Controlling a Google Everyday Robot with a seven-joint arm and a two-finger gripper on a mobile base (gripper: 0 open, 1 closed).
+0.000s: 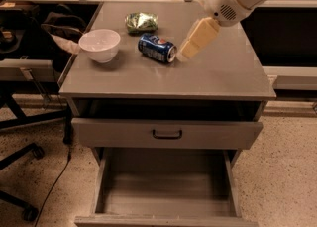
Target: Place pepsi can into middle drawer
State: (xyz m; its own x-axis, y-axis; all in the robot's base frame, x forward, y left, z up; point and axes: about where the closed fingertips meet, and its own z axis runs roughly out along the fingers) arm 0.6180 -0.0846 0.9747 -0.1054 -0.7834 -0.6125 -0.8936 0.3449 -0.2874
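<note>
COUNTER, CAN, OPEN DRAWER: A Google Everyday Robot's pincer (184,54) is hanging over the grey cabinet's counter (218,80), its tip showing by the silver end of the pepsi can (157,48). Whether it is touching the can, and whether it is open or closed, cannot be told from this angle. The can is lying on its side near the counter's middle, logo up, w/ a white bowl (100,44) toward the frame's left and a shiny green snack bag (141,22) just behind it. Below, the middle drawer (166,194) is standing pulled out, under a shut drawer front (119,133) w/ a dark handle (167,134).

Step in hand, by the look of it: closing in for the grasp. The task is looking barely begun, as the can is not yet lifted. Doing it well is probably meaning coming down across the can's round body, not at its end, since a can on its side is apt to go rolling toward the bowl if nudged. The pincer should be straddling the barrel squarely before gripping, then lifting clear of the counter's front edge & lowering gently into the drawer.
</note>
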